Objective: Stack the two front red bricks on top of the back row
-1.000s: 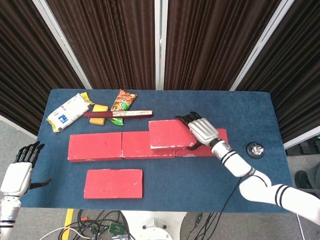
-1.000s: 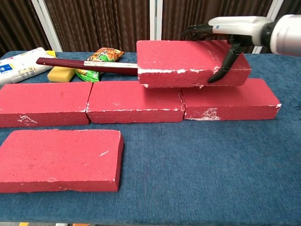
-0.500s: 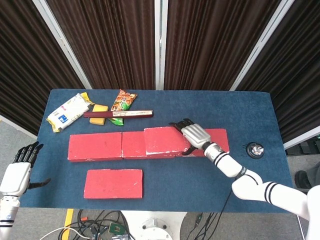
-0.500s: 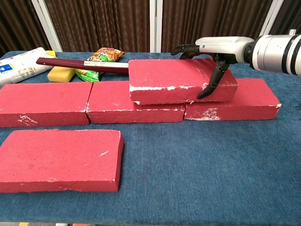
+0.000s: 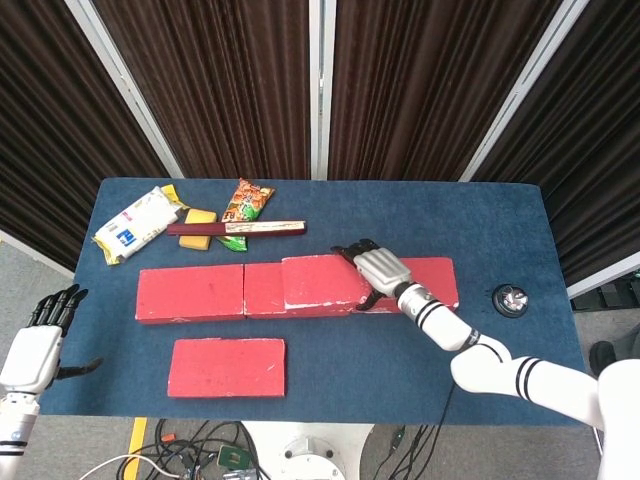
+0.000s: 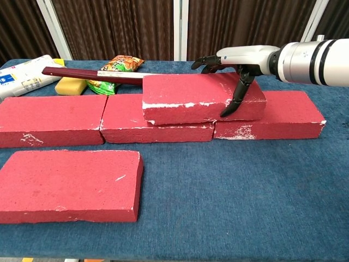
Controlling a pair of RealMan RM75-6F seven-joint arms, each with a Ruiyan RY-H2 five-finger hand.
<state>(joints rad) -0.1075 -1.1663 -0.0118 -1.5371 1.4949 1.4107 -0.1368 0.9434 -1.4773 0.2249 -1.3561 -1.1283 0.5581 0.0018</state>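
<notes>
My right hand [image 5: 375, 272] [image 6: 235, 65] grips a red brick [image 5: 322, 279] [image 6: 196, 97] at its right end, fingers over the top and thumb on the front face. That brick lies on the back row [image 5: 200, 293] [image 6: 49, 120] of three red bricks, across the joint between the middle one and the right one [image 6: 272, 114]. A second front red brick [image 5: 227, 366] [image 6: 68, 185] lies flat near the table's front left. My left hand [image 5: 40, 340] hangs open off the table's left edge, holding nothing.
Behind the row lie a long dark red stick [image 5: 236, 228] [image 6: 98, 72], a yellow sponge [image 5: 199, 217], a colourful snack bag [image 5: 246, 203] and a white packet [image 5: 135, 223]. A small round metal object [image 5: 510, 299] sits at the right edge.
My right hand has lowered the held brick and carried it left, from hovering above the row to lying on it. The left hand has stayed put.
</notes>
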